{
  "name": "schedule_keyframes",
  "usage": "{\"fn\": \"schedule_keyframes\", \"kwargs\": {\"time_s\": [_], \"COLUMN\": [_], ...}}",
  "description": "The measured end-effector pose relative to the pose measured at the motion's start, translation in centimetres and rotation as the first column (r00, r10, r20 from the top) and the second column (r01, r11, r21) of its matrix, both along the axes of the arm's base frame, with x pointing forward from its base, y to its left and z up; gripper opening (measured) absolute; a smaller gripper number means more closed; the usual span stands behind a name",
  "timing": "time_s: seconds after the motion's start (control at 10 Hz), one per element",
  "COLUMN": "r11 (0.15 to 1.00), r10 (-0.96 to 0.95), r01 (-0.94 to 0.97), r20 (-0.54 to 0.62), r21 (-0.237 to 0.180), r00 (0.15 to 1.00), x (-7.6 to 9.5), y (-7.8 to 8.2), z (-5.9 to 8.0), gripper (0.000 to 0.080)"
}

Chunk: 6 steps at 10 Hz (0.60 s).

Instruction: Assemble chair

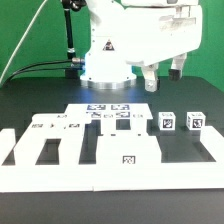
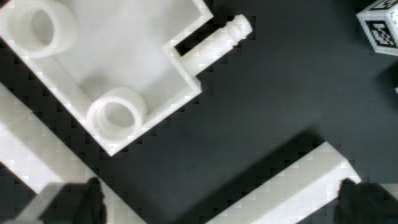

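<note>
Hovering, wide open, empty.
Hangs high with 1 arm (image 1: 130, 25) bent over at the exterior view's upper right; points the gripper (image 1: 164, 76) downward, spreads its 2 fingers (image 2: 68, 205) far apart, grips nothing.

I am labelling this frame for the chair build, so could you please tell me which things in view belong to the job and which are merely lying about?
Belonging to the job:
slotted panel
tagged panel
two small cubes
gripper, open and empty

Just lying about:
marker board
border wall
table
cables
</note>
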<state>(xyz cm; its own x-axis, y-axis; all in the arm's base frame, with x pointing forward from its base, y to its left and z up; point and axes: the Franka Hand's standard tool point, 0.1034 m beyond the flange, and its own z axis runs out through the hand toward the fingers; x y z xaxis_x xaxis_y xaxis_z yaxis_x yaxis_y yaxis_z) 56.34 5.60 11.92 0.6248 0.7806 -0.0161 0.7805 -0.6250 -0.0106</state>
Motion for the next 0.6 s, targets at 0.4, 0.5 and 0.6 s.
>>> {"fn": "schedule_keyframes", "kwargs": {"time_s": [0.4, 0.5, 0.6], "r11": [1.0, 1.0, 1.0], "r10": [0.0, 0.0, 0.0], "r01": [0.0, 0.0, 0.0], "r20": [0.0, 0.0, 0.0], "r21": [0.0, 0.0, 0.0], "r00": [1.0, 1.0, 1.0], "x": [0.0, 0.0, 0.0], "y": [0.0, 0.0, 0.0], "z": [0.0, 0.0, 0.0], "gripper": [0.065, 0.065, 0.065]}}
